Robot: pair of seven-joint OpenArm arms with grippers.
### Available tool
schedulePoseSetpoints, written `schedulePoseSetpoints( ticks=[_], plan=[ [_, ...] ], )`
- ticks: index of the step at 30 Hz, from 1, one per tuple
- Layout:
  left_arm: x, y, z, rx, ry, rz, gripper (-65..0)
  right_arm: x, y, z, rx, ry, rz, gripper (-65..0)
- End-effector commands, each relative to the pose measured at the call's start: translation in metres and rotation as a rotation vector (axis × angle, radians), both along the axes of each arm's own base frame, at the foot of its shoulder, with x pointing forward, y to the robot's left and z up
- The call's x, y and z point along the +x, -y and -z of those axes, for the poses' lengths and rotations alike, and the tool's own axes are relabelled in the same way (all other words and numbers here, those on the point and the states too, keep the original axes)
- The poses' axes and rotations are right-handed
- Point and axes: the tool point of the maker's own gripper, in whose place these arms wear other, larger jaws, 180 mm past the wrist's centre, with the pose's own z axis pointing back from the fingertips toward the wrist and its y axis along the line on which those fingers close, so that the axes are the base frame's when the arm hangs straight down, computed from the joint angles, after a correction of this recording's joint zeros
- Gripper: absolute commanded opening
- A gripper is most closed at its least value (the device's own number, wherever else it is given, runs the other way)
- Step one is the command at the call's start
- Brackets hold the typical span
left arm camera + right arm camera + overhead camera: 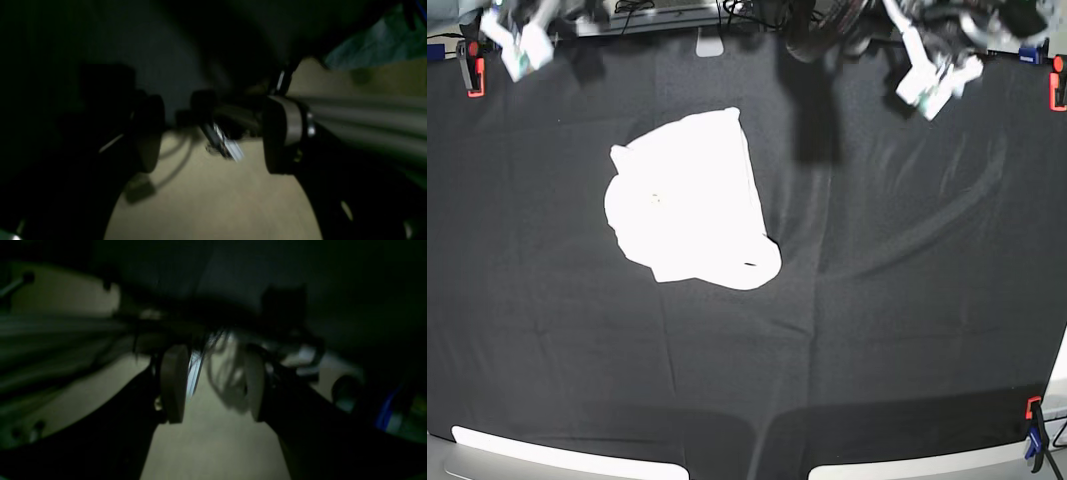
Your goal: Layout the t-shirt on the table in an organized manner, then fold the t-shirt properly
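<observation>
White t-shirt, bunched into a rough heap, plain side up, left of centre on the black-clothed table. Both arms raised at the far edge, well apart from the garment. Left gripper spread wide, nothing between its pads. Right gripper parted too, likewise holding nothing. Orange clamps at the table's far corners.
</observation>
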Motion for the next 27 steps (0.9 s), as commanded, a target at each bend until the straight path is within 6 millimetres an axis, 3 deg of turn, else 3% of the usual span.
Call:
schedulePoseSetpoints(
  ticks=[1,7,12,17,21,24,27],
  plan=[
    [-0.007,-0.001,-0.004,-0.004,-0.003,-0.001,-22.8,-0.004,-0.002,-0.005,0.005,0.002,-0.011,-37.4],
    [-0.061,-0.008,0.010,0.041,-0.154,0.002,-22.8,-0.045,-0.010,0.000,0.012,-0.131,-0.047,-37.5],
    [-0.102,-0.017,0.032,0.059,-0.282,0.031,-22.8,-0.079,-0.026,0.031,0.029,-0.276,-0.108,-37.5],
    [-0.126,-0.030,0.060,0.070,-0.380,-0.002,-22.8,-0.106,-0.070,0.046,0.175,-0.370,-0.170,-37.5],
    [-0.141,-0.031,0.076,0.021,-0.390,0.015,-22.8,-0.121,-0.095,0.059,0.229,-0.396,-0.209,-37.4],
    [-0.149,-0.040,0.101,0.008,-0.418,-0.014,-22.8,-0.130,-0.106,0.082,0.253,-0.417,-0.223,-37.4],
    [-0.160,-0.060,0.135,0.053,-0.490,0.000,-22.8,-0.140,-0.112,0.115,0.255,-0.476,-0.245,-37.4]
  ],
)
